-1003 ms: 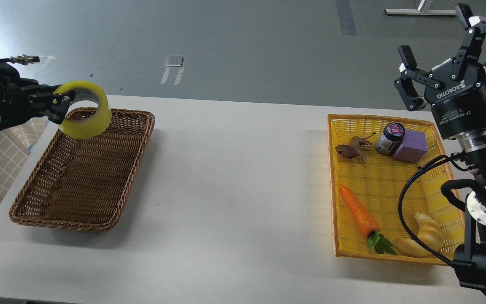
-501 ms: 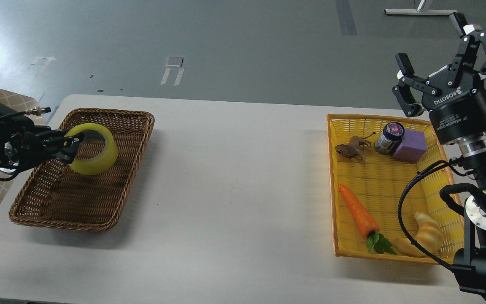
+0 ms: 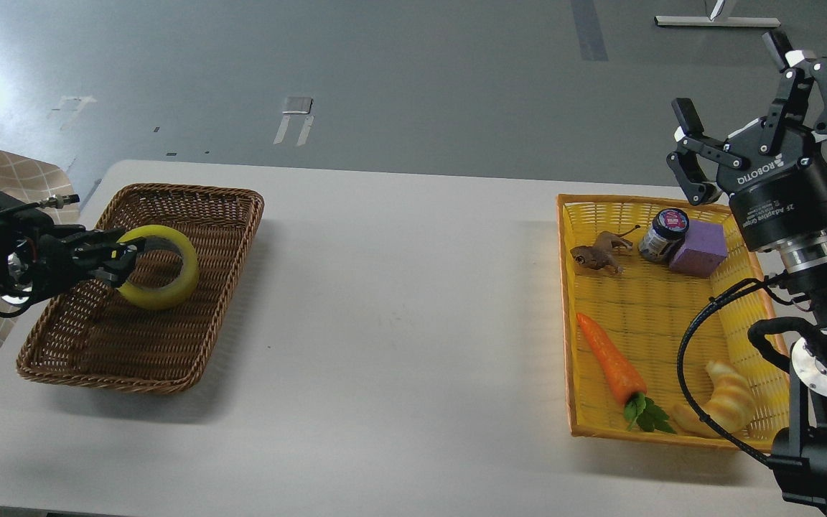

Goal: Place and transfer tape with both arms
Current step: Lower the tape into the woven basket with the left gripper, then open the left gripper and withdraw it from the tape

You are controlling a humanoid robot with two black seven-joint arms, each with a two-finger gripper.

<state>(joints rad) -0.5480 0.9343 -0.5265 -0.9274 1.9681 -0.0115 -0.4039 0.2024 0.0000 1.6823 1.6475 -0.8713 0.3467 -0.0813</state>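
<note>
The white counter [image 3: 399, 323] fills the frame's centre. At left, over my brown wicker basket [image 3: 191, 345], my left claw [image 3: 120, 260] pinches the rim of the translucent yellow tape roll [image 3: 169, 291]. At upper right, my right claw [image 3: 758, 108] hangs spread wide, empty.

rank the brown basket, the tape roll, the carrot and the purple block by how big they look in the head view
1. brown basket, by far the largest
2. carrot
3. tape roll, close to the carrot, so this order is unsure
4. purple block, smallest
</note>
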